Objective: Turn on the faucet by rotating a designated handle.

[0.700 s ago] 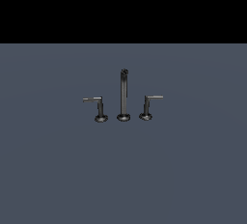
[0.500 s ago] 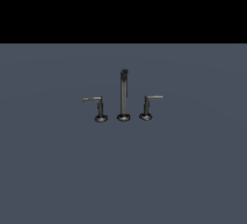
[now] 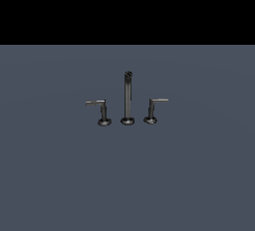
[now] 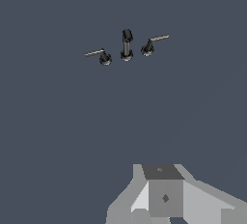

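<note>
Nothing is judged done: the designated handle (image 3: 154,106) of the faucet (image 3: 128,98) is untouched, well apart from the gripper (image 4: 164,194); the jaws' state cannot be told.

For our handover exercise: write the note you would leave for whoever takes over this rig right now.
Gripper: only its body shows in the wrist view, far from the faucet; whether the jaws are open cannot be told, and nothing is seen held.
Faucet: spout post in the middle, designated handle on the exterior view's right with its arm jutting right, other lever on the left.
Done: no contact seen.
Left: approach the designated handle, rotate it.
</note>
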`<state>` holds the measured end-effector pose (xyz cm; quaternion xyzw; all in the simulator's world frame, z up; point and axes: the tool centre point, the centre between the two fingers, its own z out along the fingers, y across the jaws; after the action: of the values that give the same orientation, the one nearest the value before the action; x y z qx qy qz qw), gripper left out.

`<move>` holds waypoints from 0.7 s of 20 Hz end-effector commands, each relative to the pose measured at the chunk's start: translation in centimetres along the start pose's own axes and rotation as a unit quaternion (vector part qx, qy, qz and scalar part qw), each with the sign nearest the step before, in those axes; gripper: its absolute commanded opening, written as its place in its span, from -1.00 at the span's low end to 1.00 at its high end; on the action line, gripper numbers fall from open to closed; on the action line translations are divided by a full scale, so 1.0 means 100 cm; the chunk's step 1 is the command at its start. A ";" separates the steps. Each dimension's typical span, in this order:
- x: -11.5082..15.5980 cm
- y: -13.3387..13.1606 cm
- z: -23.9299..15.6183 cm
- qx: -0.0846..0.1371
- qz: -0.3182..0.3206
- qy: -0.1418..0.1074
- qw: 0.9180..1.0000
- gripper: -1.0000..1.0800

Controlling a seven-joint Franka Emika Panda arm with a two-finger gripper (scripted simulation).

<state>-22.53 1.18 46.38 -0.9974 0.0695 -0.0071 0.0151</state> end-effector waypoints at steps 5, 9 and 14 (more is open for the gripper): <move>0.030 -0.010 0.035 -0.001 0.061 0.000 0.998 -1.00; 0.054 -0.015 0.063 -0.002 0.109 0.000 0.994 -1.00; 0.087 -0.018 0.099 -0.003 0.172 0.001 0.985 -1.00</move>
<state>-14.47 2.10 37.72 -0.9751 0.2214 -0.0049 0.0132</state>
